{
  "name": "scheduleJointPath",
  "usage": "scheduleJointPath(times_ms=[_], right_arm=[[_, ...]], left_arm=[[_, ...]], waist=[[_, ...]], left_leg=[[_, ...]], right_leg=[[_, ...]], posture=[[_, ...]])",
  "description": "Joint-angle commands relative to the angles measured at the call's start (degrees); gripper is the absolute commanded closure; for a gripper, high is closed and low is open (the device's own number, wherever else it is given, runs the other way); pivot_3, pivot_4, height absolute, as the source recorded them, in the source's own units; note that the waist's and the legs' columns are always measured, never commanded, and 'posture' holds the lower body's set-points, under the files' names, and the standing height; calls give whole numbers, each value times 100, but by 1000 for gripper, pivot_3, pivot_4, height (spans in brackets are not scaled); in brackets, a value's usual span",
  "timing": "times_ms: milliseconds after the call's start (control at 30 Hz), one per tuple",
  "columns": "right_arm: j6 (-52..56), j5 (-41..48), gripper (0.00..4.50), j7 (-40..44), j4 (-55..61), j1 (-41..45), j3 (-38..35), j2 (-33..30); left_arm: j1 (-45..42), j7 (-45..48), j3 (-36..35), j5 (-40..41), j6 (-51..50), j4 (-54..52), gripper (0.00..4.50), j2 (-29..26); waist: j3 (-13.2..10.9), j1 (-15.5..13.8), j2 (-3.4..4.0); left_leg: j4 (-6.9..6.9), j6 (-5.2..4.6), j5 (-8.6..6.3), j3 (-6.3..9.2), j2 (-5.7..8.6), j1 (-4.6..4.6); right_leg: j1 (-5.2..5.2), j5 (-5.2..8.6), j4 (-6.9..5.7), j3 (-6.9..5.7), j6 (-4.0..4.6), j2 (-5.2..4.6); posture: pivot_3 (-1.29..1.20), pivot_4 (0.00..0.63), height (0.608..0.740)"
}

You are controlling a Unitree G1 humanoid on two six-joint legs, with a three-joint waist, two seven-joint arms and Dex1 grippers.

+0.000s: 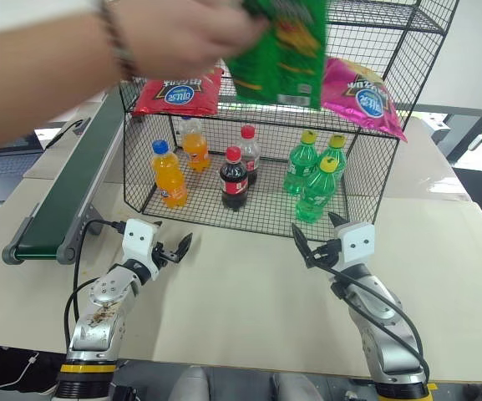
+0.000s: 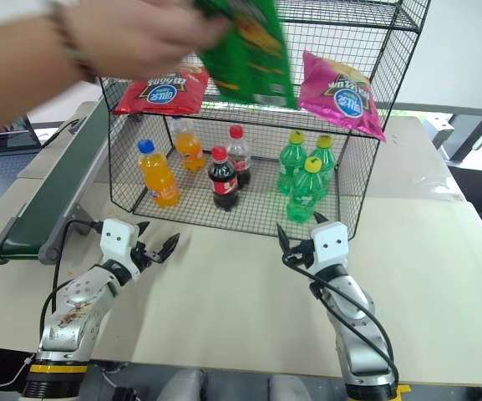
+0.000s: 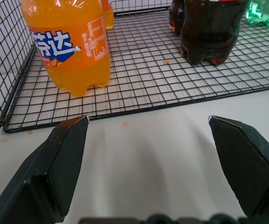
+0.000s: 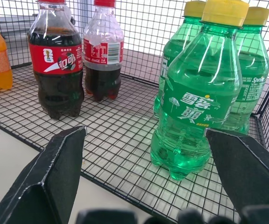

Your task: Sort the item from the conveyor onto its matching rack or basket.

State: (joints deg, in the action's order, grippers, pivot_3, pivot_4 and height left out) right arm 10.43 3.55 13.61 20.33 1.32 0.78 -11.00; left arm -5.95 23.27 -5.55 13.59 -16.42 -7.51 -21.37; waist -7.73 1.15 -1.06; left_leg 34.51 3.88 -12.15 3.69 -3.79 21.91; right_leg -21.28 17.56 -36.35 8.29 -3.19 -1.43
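Left eye view: left tool [image 1: 176, 248] spread wide, empty; right tool [image 1: 317, 238] spread wide, empty.

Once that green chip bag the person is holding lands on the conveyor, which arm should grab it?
Probably left. The left gripper hangs open near the conveyor, on the robot's left. The right gripper faces the green bottles, farther away. A person's hand holds the green chip bag by the rack.

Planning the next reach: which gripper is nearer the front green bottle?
Right. The right gripper sits just in front of the front green bottle, outside the rack; the left gripper is off to its left, nearer the orange bottle.
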Motion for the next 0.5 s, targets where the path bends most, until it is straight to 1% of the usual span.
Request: scheduleJointPath(times_ms=[33, 267, 500], right_arm=[[-103, 60, 0, 13, 113, 105, -12, 14], [-129, 52, 0, 42, 65, 117, 56, 50], [-119, 55, 0, 61, 45, 166, 80, 55]], left_arm=[[-3, 112, -179, 288, -175, -249, 122, -8], [17, 90, -415, 474, -315, -431, 122, -33], [11, 124, -387, 456, -292, -437, 122, -47]], waist=[[0, 0, 0], [0, 9, 0], [0, 9, 0]], left_leg=[[1, -1, 0, 0, 0, 0], [15, -7, -5, 0, 1, -1], [26, -7, -5, 0, 1, -3]], right_leg=[[0, 0, 0, 0, 0, 0], [-1, 1, -25, 0, -1, 0], [-1, 1, -35, 0, -2, 1]], posture=[[0, 150, 740], [0, 150, 740], [0, 150, 740]])
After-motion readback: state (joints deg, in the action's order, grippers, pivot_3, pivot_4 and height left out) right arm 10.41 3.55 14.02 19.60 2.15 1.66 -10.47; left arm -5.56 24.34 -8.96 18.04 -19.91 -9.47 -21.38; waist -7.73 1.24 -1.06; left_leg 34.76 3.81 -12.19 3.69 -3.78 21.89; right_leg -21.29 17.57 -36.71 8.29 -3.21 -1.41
